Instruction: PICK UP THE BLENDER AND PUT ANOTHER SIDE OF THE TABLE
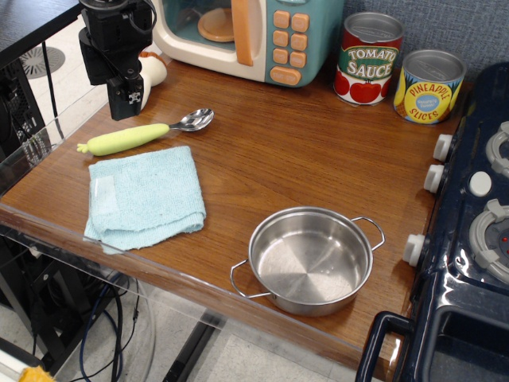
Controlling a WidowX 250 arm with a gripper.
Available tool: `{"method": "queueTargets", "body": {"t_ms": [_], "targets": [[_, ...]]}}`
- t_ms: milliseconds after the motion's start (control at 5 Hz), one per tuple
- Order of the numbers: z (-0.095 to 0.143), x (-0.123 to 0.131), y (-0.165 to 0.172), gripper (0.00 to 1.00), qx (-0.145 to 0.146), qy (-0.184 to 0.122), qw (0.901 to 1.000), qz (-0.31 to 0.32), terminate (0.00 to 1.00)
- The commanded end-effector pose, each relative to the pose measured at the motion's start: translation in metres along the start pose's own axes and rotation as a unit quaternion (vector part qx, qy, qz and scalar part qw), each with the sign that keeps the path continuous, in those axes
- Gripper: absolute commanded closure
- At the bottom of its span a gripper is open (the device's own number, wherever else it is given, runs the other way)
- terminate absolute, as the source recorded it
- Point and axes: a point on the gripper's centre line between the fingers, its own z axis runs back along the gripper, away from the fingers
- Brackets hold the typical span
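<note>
The blender (154, 72) is a small cream-white toy with an orange-tan accent. It lies at the far left of the brown wood table (262, 167), just in front of the toy microwave. My black gripper (130, 97) hangs low over the table's far left corner. It is above and in front of the blender and hides part of it. The fingers (127, 89) point down toward the tabletop. I cannot tell how wide the jaws stand or whether they hold the blender.
A spoon with a yellow-green handle (131, 138) and a light blue cloth (147, 195) lie left of centre. A steel pot (310, 259) stands near the front. A tomato sauce can (368, 60) and a pineapple can (428, 86) stand at the back right. The dark blue toy stove (469, 231) fills the right side.
</note>
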Motion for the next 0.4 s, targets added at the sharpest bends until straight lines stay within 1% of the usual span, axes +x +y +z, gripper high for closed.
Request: {"method": "queueTargets", "body": {"t_ms": [0,200], "targets": [[0.000,0.000,0.000,0.00,0.000,0.000,1.0000,0.000,0.00],[0.000,0.010,0.017,0.00,-0.012,0.001,0.9991,0.042,0.00]]}}
